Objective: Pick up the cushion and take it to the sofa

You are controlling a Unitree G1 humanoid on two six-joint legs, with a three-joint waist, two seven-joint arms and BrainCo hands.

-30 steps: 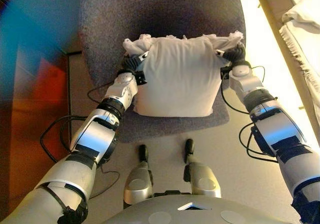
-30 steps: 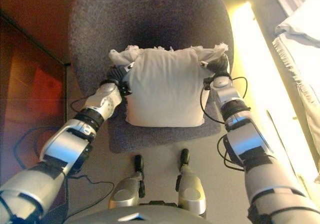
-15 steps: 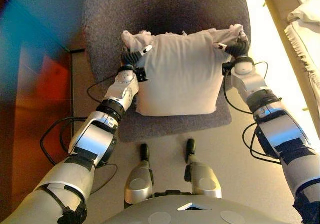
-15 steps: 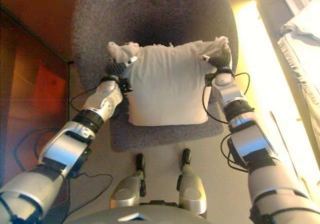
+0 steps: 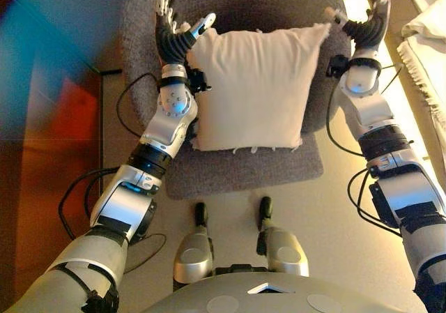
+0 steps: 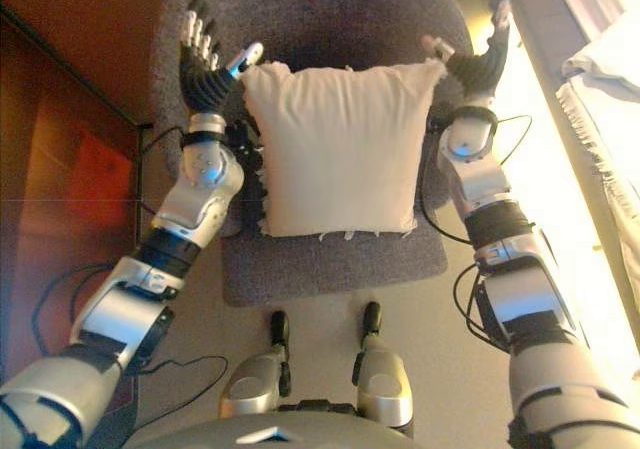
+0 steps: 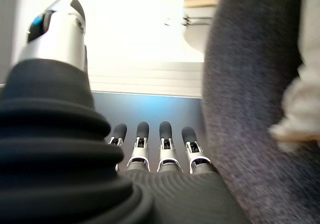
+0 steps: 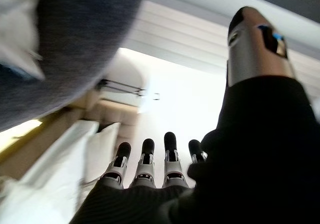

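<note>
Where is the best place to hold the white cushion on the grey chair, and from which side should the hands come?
Probably by its two side edges, one hand from each side. The cushion leans back on the chair, and the open left hand and right hand already flank its far corners.

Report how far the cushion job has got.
Done: nothing yet; the white cushion leans back on the grey chair. In hand: the left hand and right hand flank its top corners, fingers straight, gripping nothing. Left: grasp it, lift it, carry it to the sofa, which is not identifiable in these views.
</note>
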